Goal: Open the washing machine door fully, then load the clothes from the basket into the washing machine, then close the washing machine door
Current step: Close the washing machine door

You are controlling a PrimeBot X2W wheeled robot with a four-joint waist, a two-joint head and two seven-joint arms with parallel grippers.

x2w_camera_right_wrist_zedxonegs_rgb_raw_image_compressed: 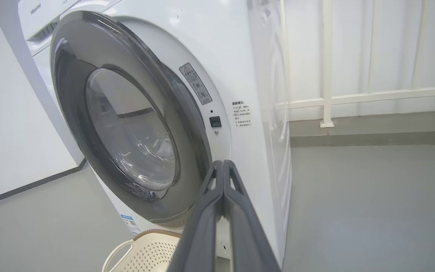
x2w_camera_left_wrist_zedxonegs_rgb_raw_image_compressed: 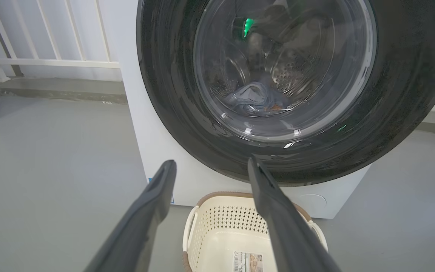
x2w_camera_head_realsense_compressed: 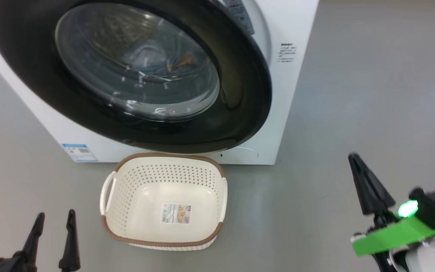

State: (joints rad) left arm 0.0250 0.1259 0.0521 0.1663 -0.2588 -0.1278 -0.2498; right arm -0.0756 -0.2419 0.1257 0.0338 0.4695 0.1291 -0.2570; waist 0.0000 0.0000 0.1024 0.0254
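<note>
Door [x2w_camera_right_wrist_zedxonegs_rgb_raw_image_compressed: 127, 124] ajar, frame centre; right pincer [x2w_camera_right_wrist_zedxonegs_rgb_raw_image_compressed: 223, 163] pinched narrow, empty: push rim w/ tips till latched. Left pincer [x2w_camera_left_wrist_zedxonegs_rgb_raw_image_compressed: 212, 162] wide.

left claw [x2w_camera_head_realsense_compressed: 55, 214]: fingers apart, pointing up | right claw [x2w_camera_head_realsense_compressed: 355, 160]: fingers pressed together, tilted left

In my head view the top edge cuts off the washing machine [x2w_camera_head_realsense_compressed: 296, 22] and the washing machine door [x2w_camera_head_realsense_compressed: 247, 98]. Behind the glass the clothes [x2w_camera_head_realsense_compressed: 149, 56] look dim and smeary. I can't tell one piece from another. The words on the blue label [x2w_camera_head_realsense_compressed: 79, 152] and on the sticker [x2w_camera_head_realsense_compressed: 176, 213] in the basket [x2w_camera_head_realsense_compressed: 206, 181] are too tiny to read. In my left wrist view one finger [x2w_camera_left_wrist_zedxonegs_rgb_raw_image_compressed: 285, 226] of my left gripper [x2w_camera_left_wrist_zedxonegs_rgb_raw_image_compressed: 212, 161] covers part of the basket, and the bottom edge cuts it off.
</note>
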